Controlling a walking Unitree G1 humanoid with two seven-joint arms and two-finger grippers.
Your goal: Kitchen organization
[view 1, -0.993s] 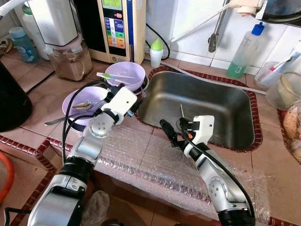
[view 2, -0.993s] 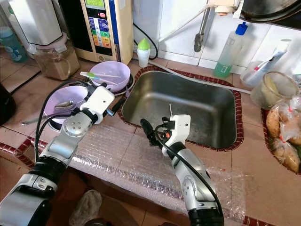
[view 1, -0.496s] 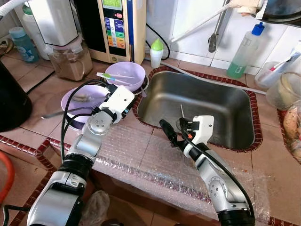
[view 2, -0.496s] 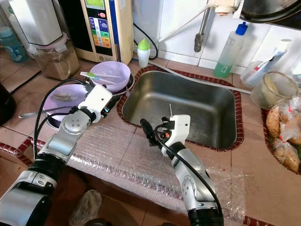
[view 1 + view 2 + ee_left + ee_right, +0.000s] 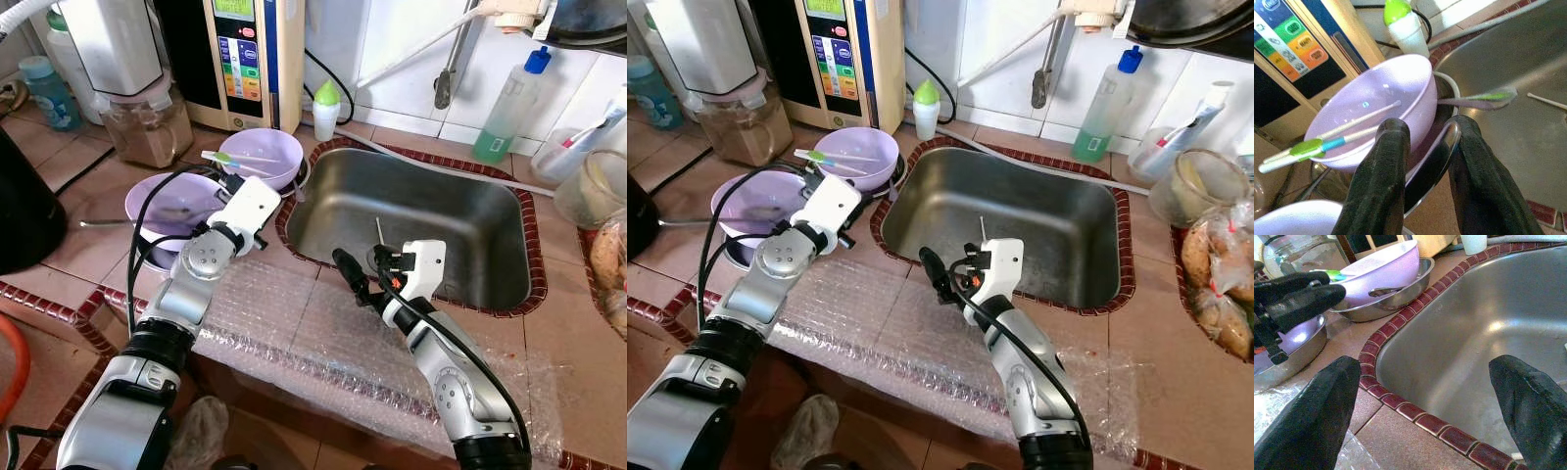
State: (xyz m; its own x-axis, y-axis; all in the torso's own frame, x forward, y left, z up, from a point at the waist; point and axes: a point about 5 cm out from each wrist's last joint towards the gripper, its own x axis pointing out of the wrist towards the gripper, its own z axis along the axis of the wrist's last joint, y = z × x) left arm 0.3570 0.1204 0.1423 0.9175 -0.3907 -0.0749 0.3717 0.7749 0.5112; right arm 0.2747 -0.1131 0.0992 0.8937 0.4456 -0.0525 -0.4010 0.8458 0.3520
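Observation:
Two purple bowls sit in steel bowls left of the sink [image 5: 421, 211]. The far bowl [image 5: 260, 157] holds green-and-white utensils [image 5: 230, 159]. The near bowl [image 5: 162, 206] holds a spoon whose handle [image 5: 98, 223] sticks out to the left. My left gripper [image 5: 1430, 132] hovers between the two bowls, fingers [image 5: 1383, 171] slightly apart and empty, pointing at the far bowl's steel rim. My right gripper [image 5: 1435, 382] is wide open and empty over the sink's tiled front edge [image 5: 1400, 404].
Bubble wrap [image 5: 284, 333] covers the counter's front. A thin stick [image 5: 379, 230] lies in the sink. A water purifier [image 5: 245, 59], a jar [image 5: 147, 127] and a green-capped bottle [image 5: 325, 108] stand behind. A soap bottle [image 5: 509, 108] and containers [image 5: 593, 186] stand to the right.
The near purple bowl has slid a little to the left, and its spoon handle has swung from down-left to straight left. My left wrist shifted slightly left. The right arm is still.

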